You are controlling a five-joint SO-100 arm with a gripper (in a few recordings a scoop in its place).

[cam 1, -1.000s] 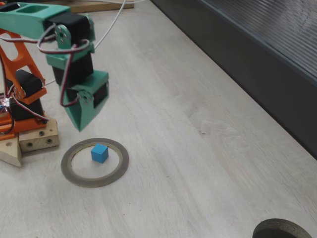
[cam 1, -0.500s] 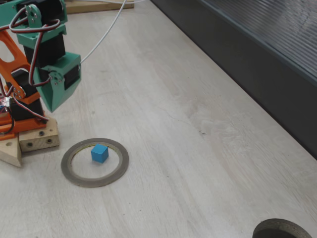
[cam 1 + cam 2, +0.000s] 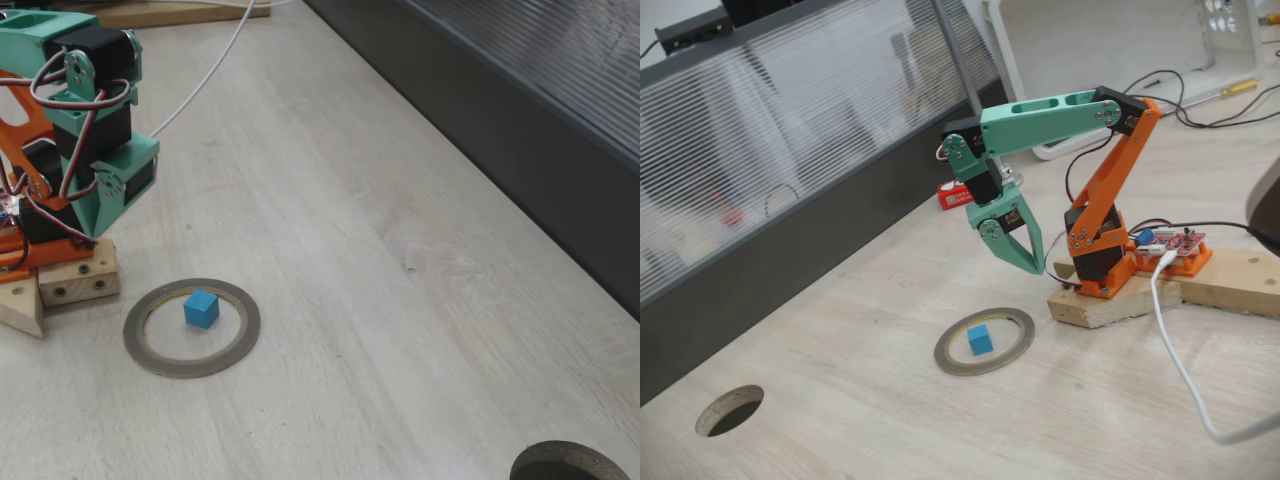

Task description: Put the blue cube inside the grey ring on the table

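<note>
1 blue cube [image 3: 201, 308] [image 3: 980, 338] rests on the table [image 3: 400, 250] [image 3: 840, 400] inside the grey ring [image 3: 191, 327] [image 3: 984, 341], apart from the ring's inner rim on all sides in both fixed views. The ring lies flat just in front of the arm's wooden base block [image 3: 60, 285] [image 3: 1140, 295]. The gripper [image 3: 1032, 262] hangs above the table, raised clear of the ring and nearer the base, tips pointing down; its 2 green fingers meet at the tip with nothing between them. 1 white cable [image 3: 1185, 370] trails across the table beside the base. 1 round hole [image 3: 730, 410] sits in the table well apart from the ring.
</note>
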